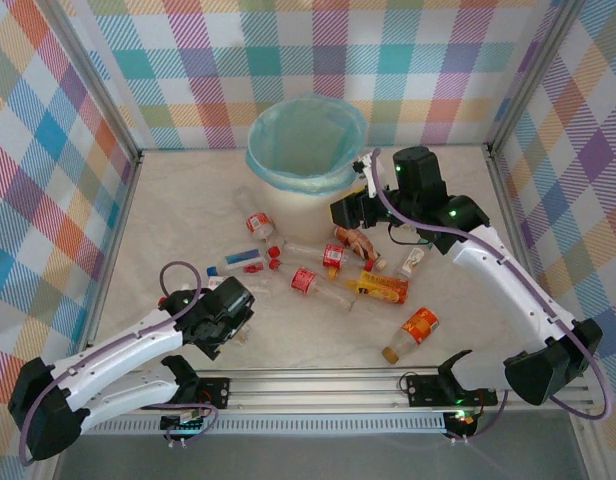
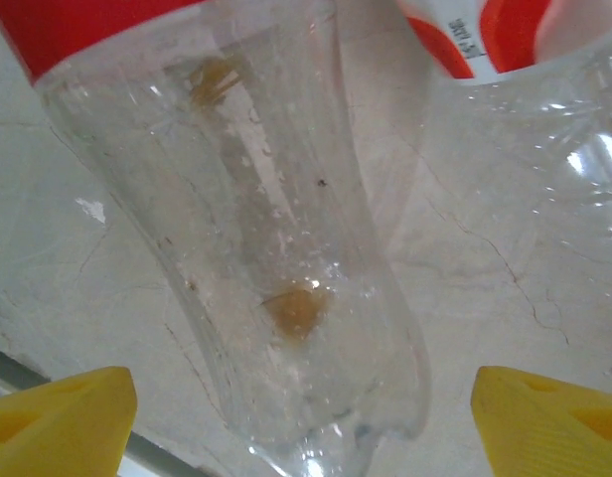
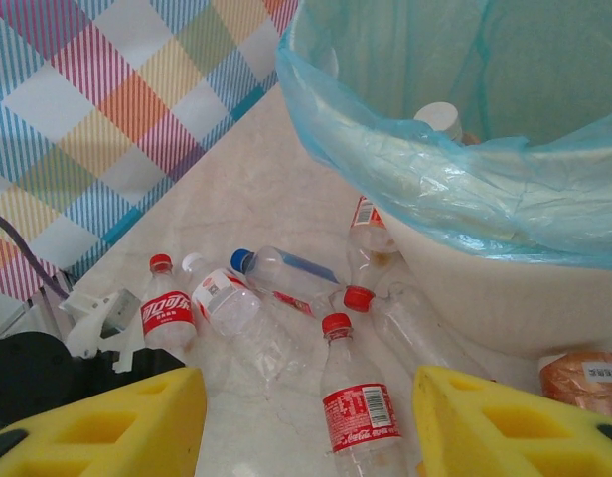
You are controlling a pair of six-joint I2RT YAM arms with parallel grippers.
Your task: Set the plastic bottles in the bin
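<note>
closing on a bottle is the step in hand for the left gripper (image 2: pixel 304 417), which sits toward 7 o'clock of the table in the top view. its yellow fingers (image 2: pixel 58 417) stand wide apart, and a clear red-labelled bottle (image 2: pixel 276 248) lies between them on the marble table (image 2: pixel 68 248), not yet pinched. a second bottle (image 2: pixel 544 119) lies just beside it at 2 o'clock. to do this well, i judge the jaws should close across the narrow waist rather than the flared end. they should squeeze gently, since thin plastic will buckle and may slip out.

the plastic bottles (image 1: pixel 318 268) lie scattered about the table's centre, with 1 orange-labelled bottle (image 1: pixel 420 325) apart toward 5 o'clock. the bin (image 1: pixel 288 205) stands at 12 o'clock against the back wall. a white-capped bottle (image 3: pixel 440 117) already shows inside its blue liner.

the right gripper (image 3: pixel 308 417) hangs at 1 o'clock, just beside the bin, its fingers spread and holding nothing. a lift from the left should rise high enough to pass over the rim. it should also keep away from the right arm (image 1: pixel 488 250), which occupies the bin's 4 o'clock side.
</note>
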